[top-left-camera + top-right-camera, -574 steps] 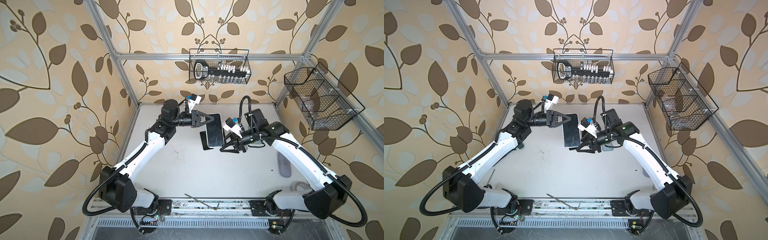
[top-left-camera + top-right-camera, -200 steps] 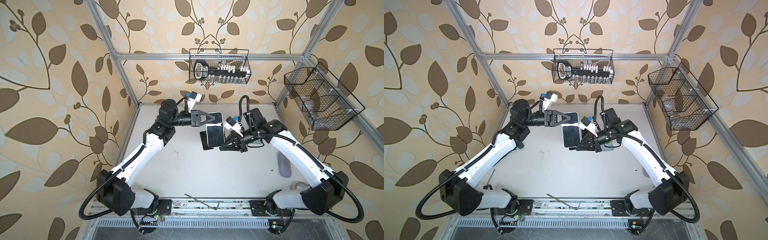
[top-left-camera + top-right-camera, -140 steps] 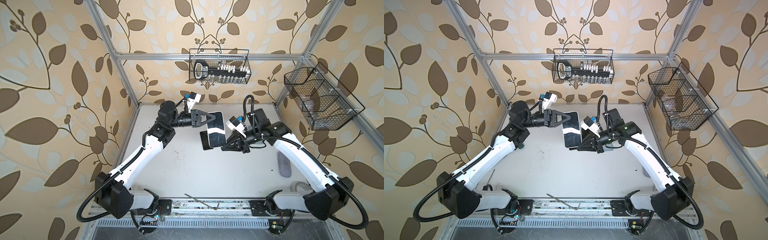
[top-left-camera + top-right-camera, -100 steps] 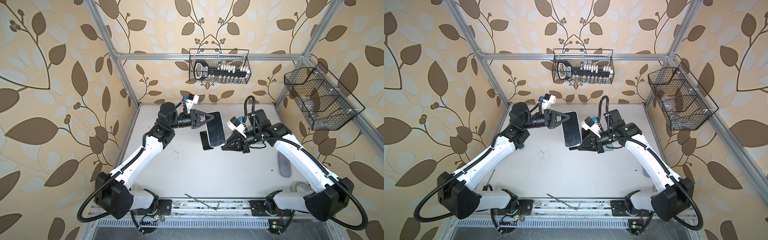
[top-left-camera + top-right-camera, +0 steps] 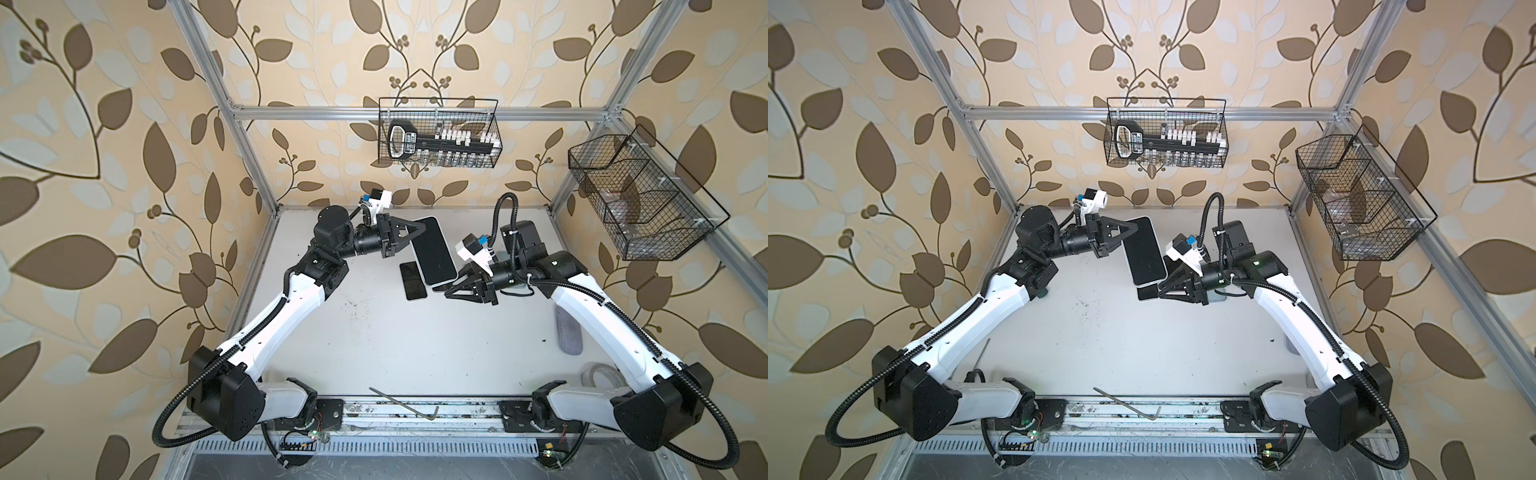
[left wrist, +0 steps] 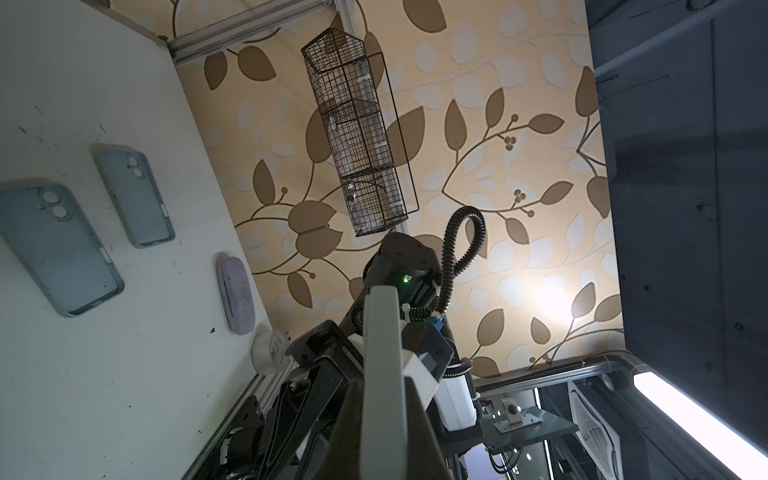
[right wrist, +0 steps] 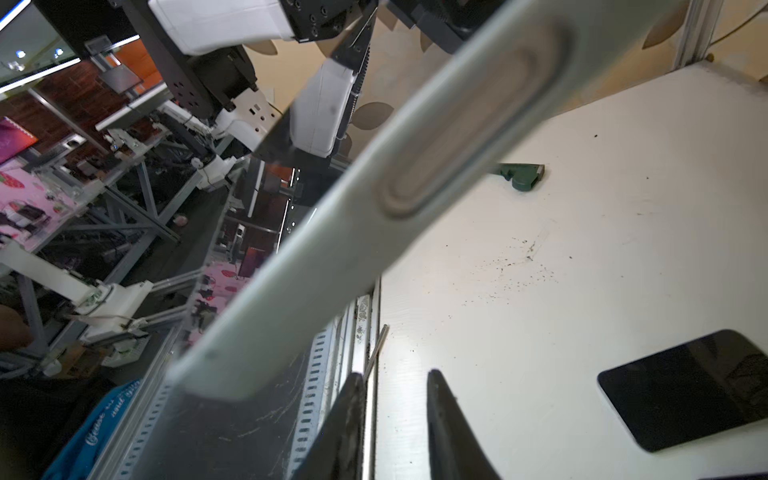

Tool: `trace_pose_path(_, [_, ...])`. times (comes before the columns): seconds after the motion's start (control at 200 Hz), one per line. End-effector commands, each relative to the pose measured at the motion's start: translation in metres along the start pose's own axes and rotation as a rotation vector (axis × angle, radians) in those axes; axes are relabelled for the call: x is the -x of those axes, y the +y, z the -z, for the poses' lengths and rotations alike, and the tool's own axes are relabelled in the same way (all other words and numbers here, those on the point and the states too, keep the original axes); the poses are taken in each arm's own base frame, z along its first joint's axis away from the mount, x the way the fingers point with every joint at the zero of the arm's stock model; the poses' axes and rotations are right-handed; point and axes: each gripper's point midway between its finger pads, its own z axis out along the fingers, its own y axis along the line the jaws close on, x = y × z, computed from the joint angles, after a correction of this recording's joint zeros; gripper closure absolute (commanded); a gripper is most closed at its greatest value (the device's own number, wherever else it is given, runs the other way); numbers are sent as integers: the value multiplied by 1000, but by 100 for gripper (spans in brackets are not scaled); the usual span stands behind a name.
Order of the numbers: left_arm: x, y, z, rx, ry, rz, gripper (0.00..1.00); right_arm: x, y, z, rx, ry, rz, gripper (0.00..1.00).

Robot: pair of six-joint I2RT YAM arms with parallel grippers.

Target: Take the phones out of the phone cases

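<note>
Extraction of the phone [image 5: 432, 251] is judged to be under way and not yet done. The phone is held clear of the table [image 5: 374, 332], just above the centre of both top views, with its dark screen turned up. A pale rim of the phone case [image 7: 353, 232] is seen along its edge in the right wrist view, so the case is taken to be still on.

The phone's upper end is clamped by the left gripper [image 5: 417, 230], whose jaws are closed on it. The right gripper [image 5: 454, 284] is placed just beside the phone's lower end. Its fingers [image 7: 444, 411] are parted and nothing is held between them.

For the next move, a fresh hold on the case lip at the lower corner is probably called for, so that the case can be peeled away while the phone is steadied. Since phone and case are pinched together at the upper end, release there may be hindered.

A second phone [image 5: 412, 282] is laid flat on the table directly beneath and could be struck. Two empty cases [image 6: 58, 245] are shown lying on the table in the left wrist view. A grey pouch [image 5: 568, 334] and a tape roll [image 5: 600, 374] are set at the right, well apart, and a hex key [image 5: 401, 409] lies on the front rail.
</note>
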Motion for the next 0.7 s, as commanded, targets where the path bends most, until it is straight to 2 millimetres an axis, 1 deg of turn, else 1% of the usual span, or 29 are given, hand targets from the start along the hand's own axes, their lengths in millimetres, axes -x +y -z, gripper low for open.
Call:
trace_pose_path(0.0, [-4, -37, 10, -31, -2, -182, 100, 1, 9, 5, 3, -4, 6, 57])
trace_pose_path(0.035, [-6, -35, 9, -15, 13, -204, 100, -1, 10, 5, 5, 2, -3, 55])
trace_pose_path(0.055, [-7, -34, 9, -9, 23, -215, 100, 6, 13, 7, 4, -4, 17, 55])
trace_pose_path(0.13, [-10, -31, 7, 7, 60, -251, 100, 9, 17, 9, 5, 1, 17, 54])
trace_pose_path(0.27, [-12, -27, 4, 17, 98, -300, 100, 7, 15, 8, -19, 22, 16, 56])
trace_pose_path(0.505, [-16, -21, 4, 29, 137, -353, 100, -3, -1, 2, -83, 78, -9, 57])
trace_pose_path(0.694, [-17, -23, 3, 12, 152, -379, 100, -6, -11, 0, -120, 96, -16, 58])
